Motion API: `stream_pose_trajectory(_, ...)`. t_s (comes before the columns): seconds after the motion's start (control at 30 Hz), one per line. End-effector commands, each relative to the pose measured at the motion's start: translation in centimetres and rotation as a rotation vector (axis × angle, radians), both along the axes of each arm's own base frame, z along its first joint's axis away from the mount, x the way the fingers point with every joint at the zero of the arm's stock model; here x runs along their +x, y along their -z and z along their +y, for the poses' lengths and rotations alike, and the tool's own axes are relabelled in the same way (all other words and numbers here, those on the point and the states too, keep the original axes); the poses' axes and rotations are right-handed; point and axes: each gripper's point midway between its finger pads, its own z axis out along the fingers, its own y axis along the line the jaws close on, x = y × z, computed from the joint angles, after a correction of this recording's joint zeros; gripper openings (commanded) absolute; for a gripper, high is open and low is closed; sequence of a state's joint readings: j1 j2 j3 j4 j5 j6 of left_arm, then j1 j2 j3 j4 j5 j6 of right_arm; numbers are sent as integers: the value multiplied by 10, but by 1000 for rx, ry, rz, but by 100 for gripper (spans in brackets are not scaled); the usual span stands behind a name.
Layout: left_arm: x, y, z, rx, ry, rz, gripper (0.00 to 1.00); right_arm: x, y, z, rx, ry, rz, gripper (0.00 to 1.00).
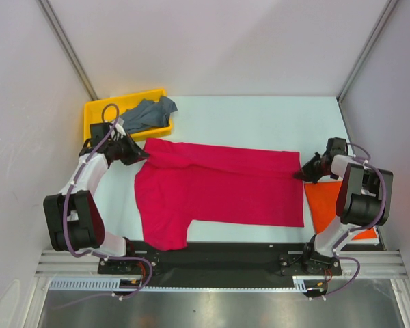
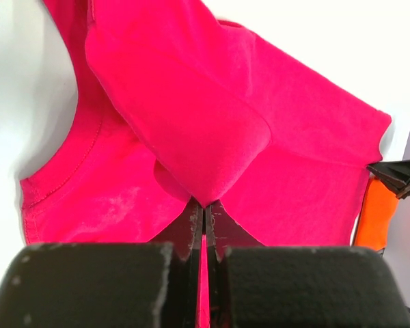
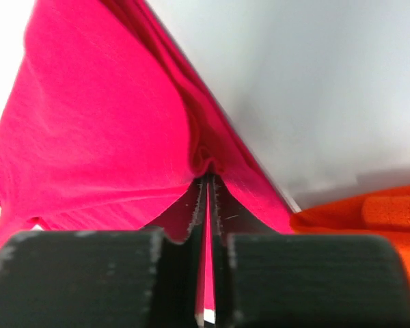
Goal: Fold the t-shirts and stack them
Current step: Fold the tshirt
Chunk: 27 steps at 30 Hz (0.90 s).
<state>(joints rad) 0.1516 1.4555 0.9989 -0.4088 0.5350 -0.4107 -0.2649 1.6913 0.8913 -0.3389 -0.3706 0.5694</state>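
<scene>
both claws clamped on the crimson-pink t-shirt (image 1: 219, 191), spread flat mid-counter (image 1: 260, 116)
left claw (image 2: 203, 205) pinches a fold at the shirt's 10 o'clock corner, right claw (image 3: 207, 179) pinches its 3 o'clock edge. orange-red t-shirt (image 1: 324, 205) lies flat at 4 o'clock, just beside the pink one. grey-blue t-shirt (image 1: 147, 113) drapes over the yellow tray (image 1: 96, 113) rim at 11 o'clock.

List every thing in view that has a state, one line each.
crimson-pink t-shirt: spread wide, pinched at both ends.
orange-red t-shirt: folded flat beside the right arm.
grey-blue t-shirt: crumpled in the yellow tray.
left claw: shut on the crimson-pink t-shirt.
right claw: shut on the crimson-pink t-shirt.
</scene>
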Motion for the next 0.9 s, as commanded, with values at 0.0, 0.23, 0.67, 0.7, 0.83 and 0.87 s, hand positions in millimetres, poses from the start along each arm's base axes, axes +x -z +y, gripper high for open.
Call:
stream_pose_trajectory(0.0,14,-32,3,2,-8,-92,0,23,-17,-10,-40,-1,-55,0)
stream_pose_trajectory(0.23,31,-48,5,-11,-30,-142,0,51,-51,-12,-87,-20,-143,0)
stream_pose_trajectory(0.67,90,-60,7,-87,-64,-215,0,184,-109,-12,-65,-59,-428,0)
stream_pose_trajectory(0.7,94,-66,6,-93,-64,-229,0,197,-124,-13,-66,-57,-465,0)
stream_pose_trajectory(0.83,103,-69,7,-106,-66,-229,0,215,-135,-15,-56,-51,-489,0)
stream_pose_trajectory(0.87,104,-69,7,-105,-66,-227,0,215,-136,-15,-53,-49,-485,0)
